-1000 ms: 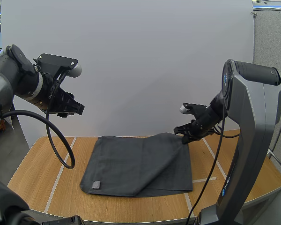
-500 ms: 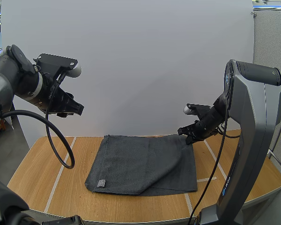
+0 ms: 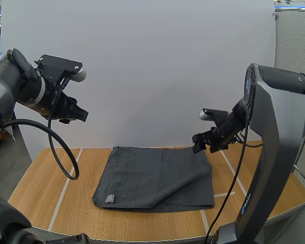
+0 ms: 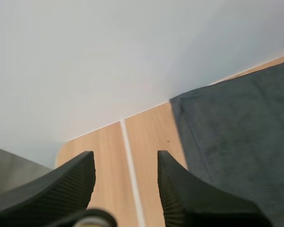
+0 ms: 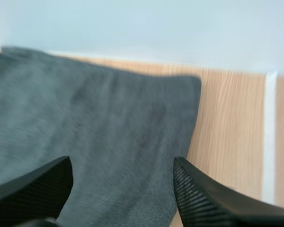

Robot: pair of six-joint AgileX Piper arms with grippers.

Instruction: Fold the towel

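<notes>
The towel [image 3: 157,178] lies flat on the desk [image 3: 46,188] and seems already doubled once, because a lower layer peeks out along its near edge. Its far right corner is directly under the right gripper [image 3: 202,144]. In the right wrist view the fingers [image 5: 203,198] are spread wide with nothing between them, and the towel [image 5: 99,123] is beneath them, I think without contact. The left gripper [image 3: 76,116] hangs high, and the towel is well below it and to its right. Its fingers [image 4: 61,184] are also spread and empty, and they look down on the far left corner of the towel [image 4: 236,123].

I judge that one more fold is wanted. To do it well, each gripper should come down on its own corner and take both layers together, not only the top one. The fingers should close fully before they lift. Both corners should then travel at the same height and the same pace, so that the edges meet straight and no crease forms.

There is no container here; the desk carries only the towel.
</notes>
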